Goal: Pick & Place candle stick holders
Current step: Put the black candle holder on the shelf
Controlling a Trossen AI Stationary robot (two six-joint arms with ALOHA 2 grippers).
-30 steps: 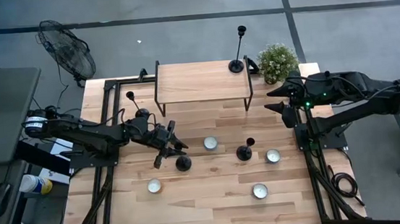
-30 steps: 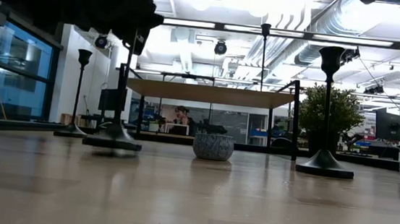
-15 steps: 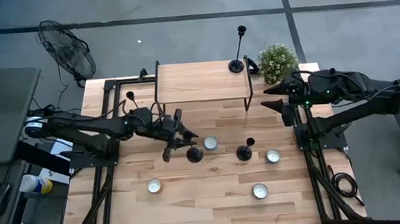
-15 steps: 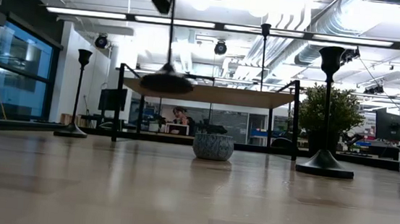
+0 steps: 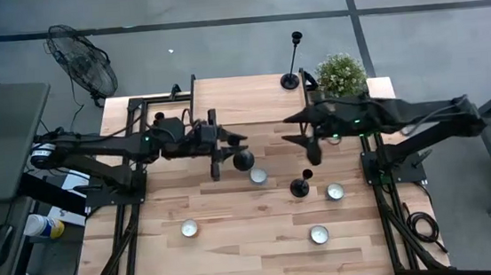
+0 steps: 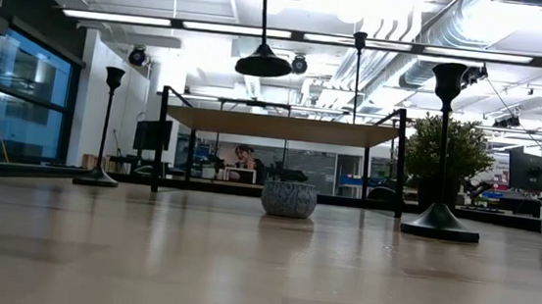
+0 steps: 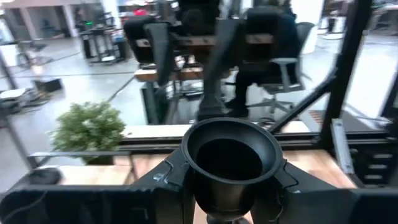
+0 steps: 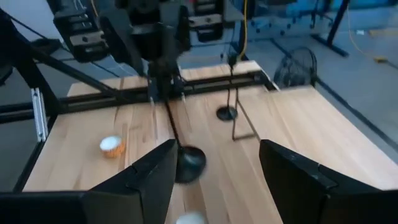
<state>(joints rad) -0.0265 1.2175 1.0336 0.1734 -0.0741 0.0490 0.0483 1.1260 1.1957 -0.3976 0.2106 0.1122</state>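
My left gripper (image 5: 228, 144) is shut on a black candlestick (image 6: 265, 33), which hangs high above the table with its disc base (image 5: 244, 160) down. My right gripper (image 5: 297, 139) stands open in the air over the table's right half, facing the left one, with nothing between its fingers. A second candlestick (image 5: 301, 186) stands on its base mid-table. A tall one (image 5: 295, 60) stands on the raised shelf. Another (image 5: 160, 119) stands at the far left, its base hidden under my left arm. My left gripper pinches the candlestick's stem just under the top cup (image 7: 229, 205) between its two fingers (image 7: 171, 180). The fingers come level from the table's left side and lie across the stem. The candlestick hangs about upright below them, base (image 8: 189, 160) down, lifted clear of the table.
A raised wooden shelf (image 5: 247, 100) stands at the table's far middle, with a potted plant (image 5: 341, 74) at its right. Tealights lie on the table (image 5: 258, 176), (image 5: 335, 191), (image 5: 189, 229), (image 5: 318, 233). Free room lies along the near edge.
My left gripper has risen and gone toward the far right, tipping from a slant to level; the candlestick has come off the table and now hangs well clear. My right gripper has reached out from the right edge toward the table's middle.
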